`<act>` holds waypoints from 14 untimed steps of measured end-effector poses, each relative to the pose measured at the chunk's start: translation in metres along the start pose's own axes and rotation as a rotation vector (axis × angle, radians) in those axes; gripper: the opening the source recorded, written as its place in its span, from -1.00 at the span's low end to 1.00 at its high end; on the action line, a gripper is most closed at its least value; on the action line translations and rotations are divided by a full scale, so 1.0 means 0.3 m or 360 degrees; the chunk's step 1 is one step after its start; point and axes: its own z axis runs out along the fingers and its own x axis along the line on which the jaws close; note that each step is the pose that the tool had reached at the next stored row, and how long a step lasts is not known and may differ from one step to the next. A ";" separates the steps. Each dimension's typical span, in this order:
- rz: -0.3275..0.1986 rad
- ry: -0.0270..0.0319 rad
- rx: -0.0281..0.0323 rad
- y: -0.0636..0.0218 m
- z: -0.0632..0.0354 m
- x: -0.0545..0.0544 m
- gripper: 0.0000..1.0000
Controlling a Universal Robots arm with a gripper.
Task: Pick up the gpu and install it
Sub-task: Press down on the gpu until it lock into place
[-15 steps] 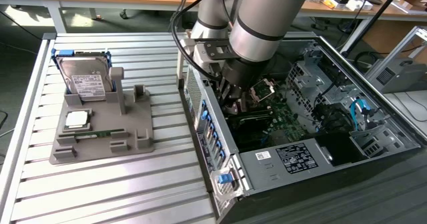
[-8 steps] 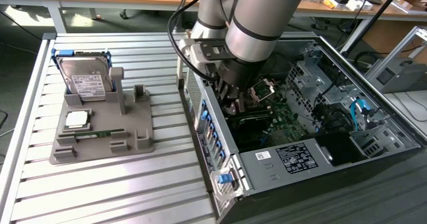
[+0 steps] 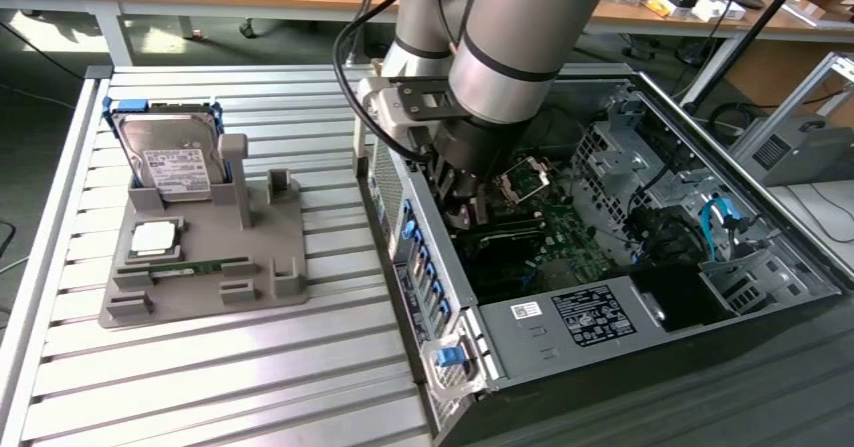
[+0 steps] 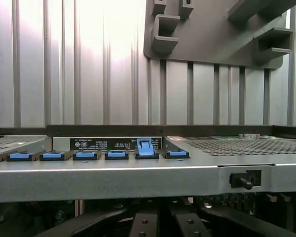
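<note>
My gripper [image 3: 467,212] is lowered into the open computer case [image 3: 534,342], just above the green motherboard [image 3: 567,235] and close to the case's rear wall. The arm's thick wrist covers part of what lies under it. The gpu shows in part as a dark card in the case, just under the gripper. In the wrist view the gripper [image 4: 164,224] hangs below the case's metal rim [image 4: 138,180], in front of a row of blue slot clips [image 4: 145,147].
On the exterior view's left the grey holder carries a boxy hard drive [image 3: 174,157], a square processor [image 3: 151,237] and a narrow green memory stick [image 3: 187,265]. It stands on a ribbed metal table [image 3: 200,387]. Drive cages and cables [image 3: 694,217] fill the case's far side.
</note>
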 end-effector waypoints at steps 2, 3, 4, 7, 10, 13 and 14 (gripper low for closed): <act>0.0000 0.00002 -0.00004 0.004 0.000 0.000 -0.79; 0.0000 0.00001 -0.00002 0.006 0.000 0.000 -0.79; 0.0000 0.00002 0.00002 0.008 0.000 0.000 -0.79; 0.0000 0.00001 0.00001 0.011 0.000 0.000 -0.79; 0.0000 0.00003 0.00001 0.011 0.000 0.000 -0.79; 0.0001 -0.00001 -0.00016 0.007 0.002 0.000 -0.79; 0.0000 -0.00002 -0.00025 0.005 0.003 0.000 -0.79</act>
